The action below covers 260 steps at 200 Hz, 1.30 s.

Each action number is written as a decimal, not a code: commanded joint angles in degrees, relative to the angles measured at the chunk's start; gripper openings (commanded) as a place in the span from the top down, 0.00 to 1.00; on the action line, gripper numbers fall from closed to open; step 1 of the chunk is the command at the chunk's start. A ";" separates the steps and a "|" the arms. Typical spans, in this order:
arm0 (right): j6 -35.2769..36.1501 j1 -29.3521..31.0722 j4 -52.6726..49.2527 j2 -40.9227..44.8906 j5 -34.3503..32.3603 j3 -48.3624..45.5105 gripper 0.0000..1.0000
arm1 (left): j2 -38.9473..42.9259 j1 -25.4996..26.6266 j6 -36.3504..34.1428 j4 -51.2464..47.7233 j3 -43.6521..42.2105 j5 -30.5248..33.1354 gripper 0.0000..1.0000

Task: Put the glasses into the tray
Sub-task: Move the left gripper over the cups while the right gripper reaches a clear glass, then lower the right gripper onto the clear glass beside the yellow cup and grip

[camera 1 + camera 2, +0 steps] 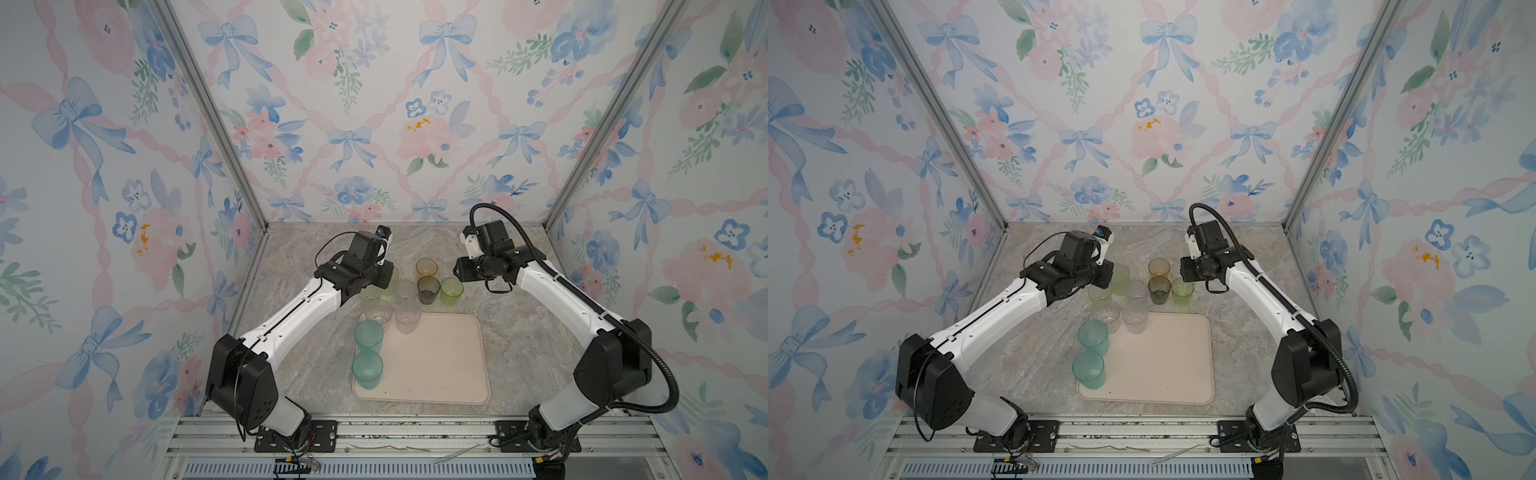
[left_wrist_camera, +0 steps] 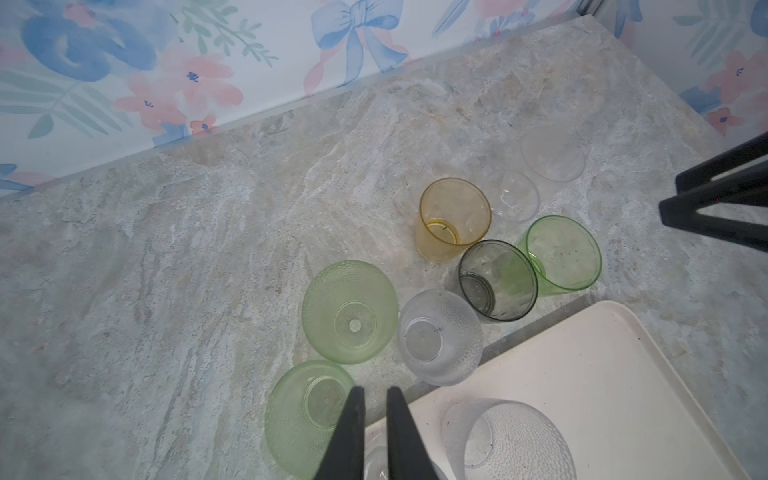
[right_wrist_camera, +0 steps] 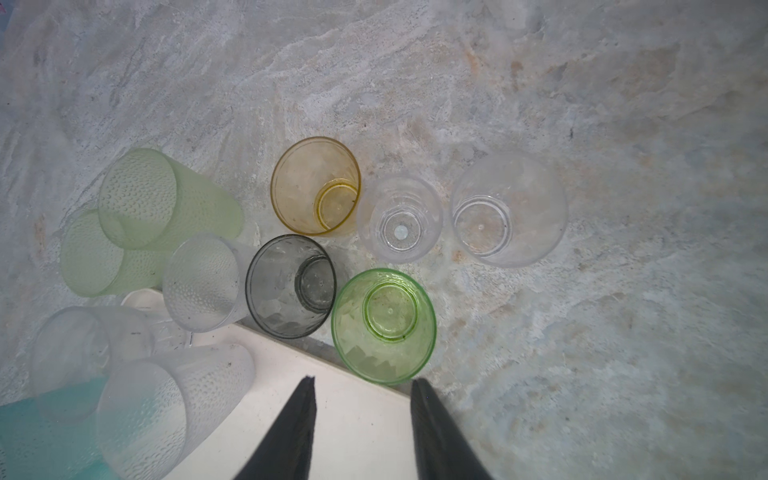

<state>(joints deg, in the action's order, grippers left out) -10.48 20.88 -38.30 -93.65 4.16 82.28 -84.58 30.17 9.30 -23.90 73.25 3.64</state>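
Marble top (image 3: 582, 104): right tool (image 3: 363, 379) gapes empty just before the bright green glass (image 3: 384, 326); left tool (image 2: 375, 389) narrow-gapped, grip unclear.

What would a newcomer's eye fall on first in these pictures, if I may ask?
Most likely the huddle of translucent glasses on the marble table just beyond the far edge of the tray, where the amber glass, smoky grey glass and bright green glass stand out. Then the two taller teal tumblers along the tray's left edge, and the loud floral wallpaper all around.
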 commanded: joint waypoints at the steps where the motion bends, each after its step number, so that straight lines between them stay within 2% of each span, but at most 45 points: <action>1: 0.37 -3.22 -0.83 -3.39 -2.35 3.24 0.58 | 2.82 -2.04 1.66 1.71 -2.62 0.23 0.86; 41: 0.82 -8.29 -1.54 -10.57 -3.45 7.95 0.59 | 3.33 -4.28 2.47 3.97 -5.46 -1.02 0.85; 72: 0.98 -9.79 -2.45 -15.70 -3.50 11.58 0.59 | 1.37 -5.12 2.65 5.21 -5.41 -2.17 0.85; 112: 0.33 -11.39 -2.61 -19.91 -2.80 14.26 0.65 | -0.42 -5.38 2.57 5.62 -4.62 -2.94 0.85; 260: -0.61 -12.38 -2.39 -25.42 -1.04 17.38 0.75 | -1.52 -6.22 2.30 6.06 -5.12 -3.64 0.86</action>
<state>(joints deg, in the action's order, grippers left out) -10.33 8.93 -39.57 -117.21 2.35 98.00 -85.36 24.43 10.85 -18.26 68.34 0.75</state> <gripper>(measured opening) 0.254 0.145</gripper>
